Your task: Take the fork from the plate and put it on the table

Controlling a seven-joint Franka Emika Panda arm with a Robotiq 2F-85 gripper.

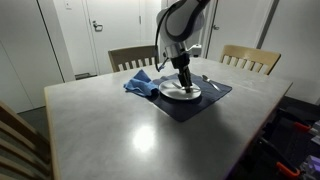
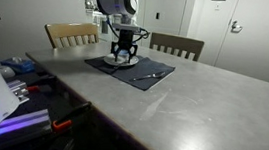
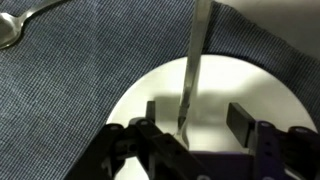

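Note:
A silver fork [image 3: 192, 60] lies on a white plate [image 3: 150, 90], its handle running up past the rim. The plate sits on a dark blue placemat [image 3: 60, 100]. My gripper [image 3: 196, 118] is open, lowered over the plate, with the fork's near end between the two fingers, closer to the left finger. I cannot tell if a finger touches it. In both exterior views the gripper [image 1: 184, 82] [image 2: 123, 56] points down at a tilt onto the plate [image 1: 168, 92] [image 2: 114, 61] and hides the fork.
A spoon [image 3: 20, 22] [image 2: 149, 77] lies on the placemat [image 1: 205, 102] [image 2: 165, 70] beside the plate. A crumpled blue cloth [image 1: 140, 83] lies next to the plate. Wooden chairs [image 1: 250, 58] [image 2: 71, 34] stand at the grey table [image 1: 110, 125] [image 2: 211, 113].

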